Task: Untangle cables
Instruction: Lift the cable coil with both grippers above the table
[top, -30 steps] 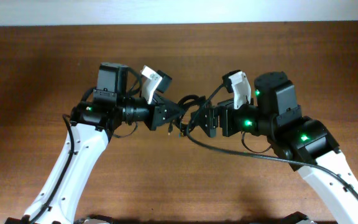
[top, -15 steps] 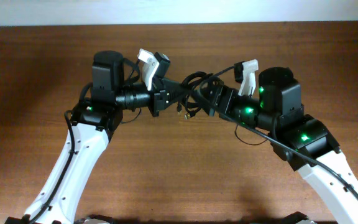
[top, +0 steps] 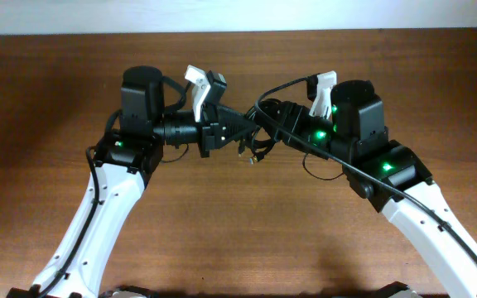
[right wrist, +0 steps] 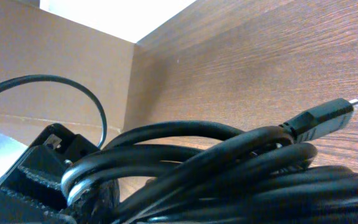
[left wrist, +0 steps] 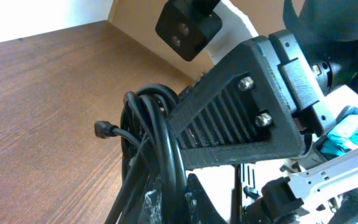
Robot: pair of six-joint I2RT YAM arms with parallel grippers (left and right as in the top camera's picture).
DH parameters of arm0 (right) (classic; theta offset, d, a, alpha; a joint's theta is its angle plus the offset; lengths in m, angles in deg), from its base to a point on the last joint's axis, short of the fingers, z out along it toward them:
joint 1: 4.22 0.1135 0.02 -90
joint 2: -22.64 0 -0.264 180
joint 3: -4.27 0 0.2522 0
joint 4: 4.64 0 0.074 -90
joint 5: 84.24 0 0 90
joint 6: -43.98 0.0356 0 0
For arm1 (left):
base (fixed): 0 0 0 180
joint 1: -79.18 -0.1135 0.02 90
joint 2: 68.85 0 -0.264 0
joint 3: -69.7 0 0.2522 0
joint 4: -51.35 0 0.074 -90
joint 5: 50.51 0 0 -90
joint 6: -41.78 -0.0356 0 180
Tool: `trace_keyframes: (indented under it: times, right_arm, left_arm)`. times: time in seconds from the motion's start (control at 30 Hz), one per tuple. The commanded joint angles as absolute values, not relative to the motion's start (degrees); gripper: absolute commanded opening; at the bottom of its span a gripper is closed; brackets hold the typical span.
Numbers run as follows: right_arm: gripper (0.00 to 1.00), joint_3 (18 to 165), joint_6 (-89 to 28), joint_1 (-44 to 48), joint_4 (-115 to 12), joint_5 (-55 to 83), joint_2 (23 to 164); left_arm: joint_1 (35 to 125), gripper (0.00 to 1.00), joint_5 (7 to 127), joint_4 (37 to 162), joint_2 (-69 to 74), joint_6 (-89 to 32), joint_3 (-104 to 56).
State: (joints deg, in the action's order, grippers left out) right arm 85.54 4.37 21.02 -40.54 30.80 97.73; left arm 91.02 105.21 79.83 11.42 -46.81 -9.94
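Note:
The cables (top: 255, 142) are a bundle of thin black cords hanging above the table between my two grippers, with small plugs (top: 251, 157) dangling below. My left gripper (top: 237, 132) is shut on the bundle. In the left wrist view the cords (left wrist: 157, 143) run down between its fingers (left wrist: 191, 193), and one plug (left wrist: 107, 129) sticks out to the left. My right gripper (top: 276, 132) presses in from the right. The looped cables (right wrist: 229, 162) fill the right wrist view and hide its fingers. A plug (right wrist: 328, 115) points right.
The brown wooden table (top: 238, 240) lies below both arms, with a pale wall along its far edge (top: 238, 16). The right arm's own thicker cable (top: 284, 83) arcs above the bundle. The right gripper's ribbed finger (left wrist: 241, 118) crowds the left wrist view.
Both grippers have risen and moved toward the far side. The right gripper has swung left onto the bundle, with its jaws narrowing. The left gripper keeps its hold.

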Motion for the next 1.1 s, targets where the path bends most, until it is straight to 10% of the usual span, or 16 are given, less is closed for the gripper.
trace_keyframes:
  times: [0.0, 0.13, 0.87, 1.07]
  right_arm:
    - [0.27, 86.6, 4.0, 21.2, -40.5, 26.1, 98.3]
    - [0.04, 86.6, 4.0, 21.1, -40.6, 26.0, 98.3]
    - [0.04, 86.6, 3.8, 9.4, -40.4, 43.6, 90.6]
    - [0.22, 86.6, 3.8, 9.2, -42.3, 44.1, 90.6]
  left_arm:
    - [91.2, 0.0, 109.2, 79.3, 11.3, -46.5, -10.9]
    - [91.2, 0.0, 109.2, 79.4, 11.3, -46.5, -10.9]
    - [85.9, 0.0, 88.3, 94.5, 11.3, -45.9, -10.9]
    - [85.9, 0.0, 109.3, 85.5, 11.3, -48.0, -10.9]
